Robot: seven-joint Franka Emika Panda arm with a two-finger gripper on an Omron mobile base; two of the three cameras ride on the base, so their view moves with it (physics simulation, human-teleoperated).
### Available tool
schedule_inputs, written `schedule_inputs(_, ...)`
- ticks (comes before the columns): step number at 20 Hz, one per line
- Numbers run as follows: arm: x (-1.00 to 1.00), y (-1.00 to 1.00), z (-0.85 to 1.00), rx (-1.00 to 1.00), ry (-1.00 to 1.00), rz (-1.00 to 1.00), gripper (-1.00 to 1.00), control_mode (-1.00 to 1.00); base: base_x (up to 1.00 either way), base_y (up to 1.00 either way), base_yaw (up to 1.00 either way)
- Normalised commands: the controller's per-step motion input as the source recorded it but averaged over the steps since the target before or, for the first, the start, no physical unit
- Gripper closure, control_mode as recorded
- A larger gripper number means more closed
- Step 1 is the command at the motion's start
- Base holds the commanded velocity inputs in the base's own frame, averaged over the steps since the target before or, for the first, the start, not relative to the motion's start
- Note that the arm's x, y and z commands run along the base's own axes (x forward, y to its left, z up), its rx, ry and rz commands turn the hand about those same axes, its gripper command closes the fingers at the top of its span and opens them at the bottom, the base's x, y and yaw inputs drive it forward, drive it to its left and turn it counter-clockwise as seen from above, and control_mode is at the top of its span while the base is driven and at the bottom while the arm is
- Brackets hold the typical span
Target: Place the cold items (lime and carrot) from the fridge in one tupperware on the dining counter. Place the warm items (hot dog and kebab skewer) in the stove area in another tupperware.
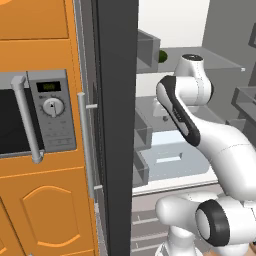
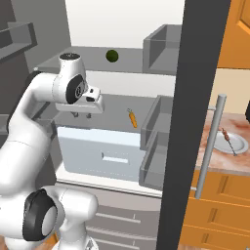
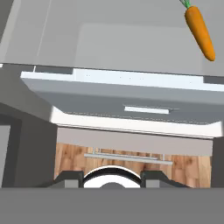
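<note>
While my tool [image 2: 82,115] hangs in front of the middle fridge shelf [image 2: 112,110] with nothing between its fingers, I cannot tell from these views how far apart they stand; it holds nothing that I can see. The carrot [image 2: 132,118] lies on that same shelf, off to the side of the tool, and in the hand view it sits up in a corner of the frame [image 3: 200,31], so I judge the hand is not lined up over it. If I descend as things are, the fingers would land on bare shelf, or clip the carrot's end and roll it toward the back wall. The lime [image 2: 112,55] rests on the shelf above, well apart from the carrot; being round, it could roll off if nudged.

Below the shelf is the pale drawer [image 2: 102,151], and door bins [image 2: 158,124] stand close beside the carrot, which limits a sideways approach. The dark fridge door edge [image 1: 117,125] crowds the arm's left. Farther right, a kebab skewer [image 2: 228,140] lies on a plate [image 2: 239,145] on the desk [image 2: 215,161]. A microwave [image 1: 37,115] sits in the orange cabinetry.
</note>
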Motion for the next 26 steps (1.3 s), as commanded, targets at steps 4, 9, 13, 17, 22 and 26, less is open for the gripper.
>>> schedule_inputs(4,0.24,-0.06,-0.03,0.00,-0.01,0.00,-1.00,-1.00,0.00,0.00,0.00)
schedule_inputs(9,0.48,-0.24,-0.17,0.00,0.00,0.00,-1.00,-1.00,0.00,0.00,0.00)
schedule_inputs(13,0.44,-0.32,-0.19,0.00,0.00,-0.01,-1.00,-1.00,0.00,0.00,0.00)
schedule_inputs(17,0.37,-0.32,-0.23,0.00,0.01,-0.03,-1.00,-1.00,0.00,0.00,0.00)
schedule_inputs(22,0.28,-0.24,-0.27,0.00,0.14,-0.01,-1.00,-1.00,0.00,0.00,0.00)
schedule_inputs(26,0.02,-0.34,-0.19,0.00,0.00,0.00,-1.00,-1.00,0.00,0.00,0.00)
